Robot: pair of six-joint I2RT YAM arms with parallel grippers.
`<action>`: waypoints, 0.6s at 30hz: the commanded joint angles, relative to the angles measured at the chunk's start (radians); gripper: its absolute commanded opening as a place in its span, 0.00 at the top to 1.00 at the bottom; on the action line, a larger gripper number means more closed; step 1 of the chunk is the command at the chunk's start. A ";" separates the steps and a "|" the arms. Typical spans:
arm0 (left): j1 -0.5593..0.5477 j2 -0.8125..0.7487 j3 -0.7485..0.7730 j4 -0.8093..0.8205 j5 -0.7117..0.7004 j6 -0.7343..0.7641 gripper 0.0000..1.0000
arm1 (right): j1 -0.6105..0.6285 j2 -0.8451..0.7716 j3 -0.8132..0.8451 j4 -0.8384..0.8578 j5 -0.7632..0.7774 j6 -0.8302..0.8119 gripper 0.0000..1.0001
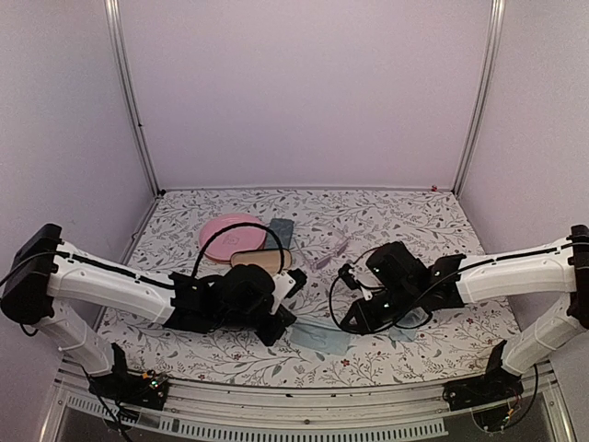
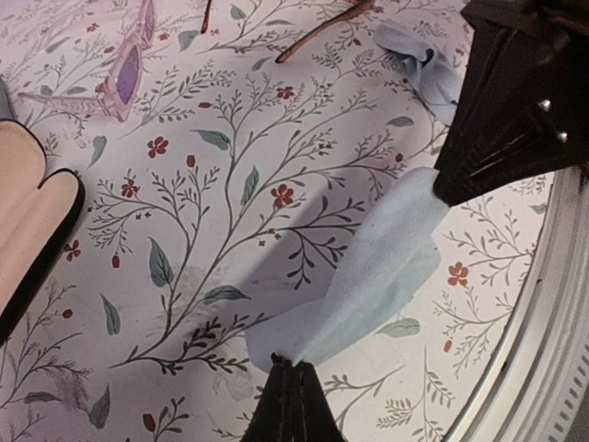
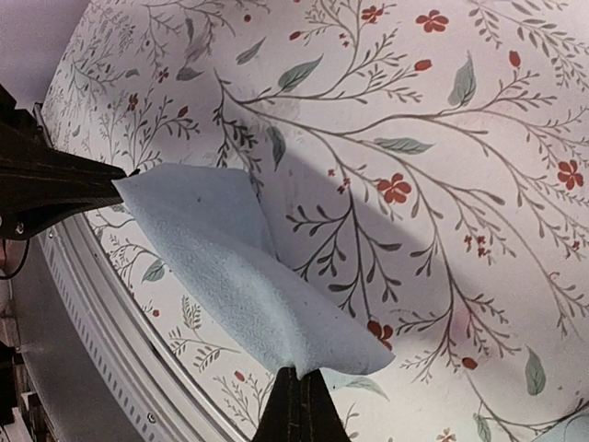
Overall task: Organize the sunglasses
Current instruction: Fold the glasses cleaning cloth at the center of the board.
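Observation:
A light blue cloth (image 1: 322, 339) hangs stretched between my two grippers, low over the floral table near its front edge. My left gripper (image 2: 293, 364) is shut on one end of it, and my right gripper (image 3: 299, 373) is shut on the other end. The cloth (image 2: 368, 276) sags and twists in the middle. The pale pinkish sunglasses (image 2: 129, 64) lie on the table beyond, also visible from above (image 1: 331, 249). Only the thin temple arms of the reddish-brown sunglasses (image 2: 322, 32) show, at the top of the left wrist view.
An open black oval case (image 1: 262, 260) with a beige lining lies behind the left arm, next to a grey-blue case (image 1: 281, 228) and a pink round item (image 1: 230, 235). A second blue cloth (image 2: 419, 60) lies crumpled near the right gripper. The metal table rim (image 3: 110, 350) runs close by.

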 commanded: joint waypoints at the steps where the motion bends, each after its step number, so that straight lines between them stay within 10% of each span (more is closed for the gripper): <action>1: 0.072 0.048 0.021 0.077 0.023 0.041 1.00 | -0.057 0.067 0.054 0.029 0.026 -0.026 1.00; 18: 0.192 0.195 0.098 0.144 0.121 0.117 1.00 | -0.177 0.186 0.116 0.037 -0.005 -0.099 1.00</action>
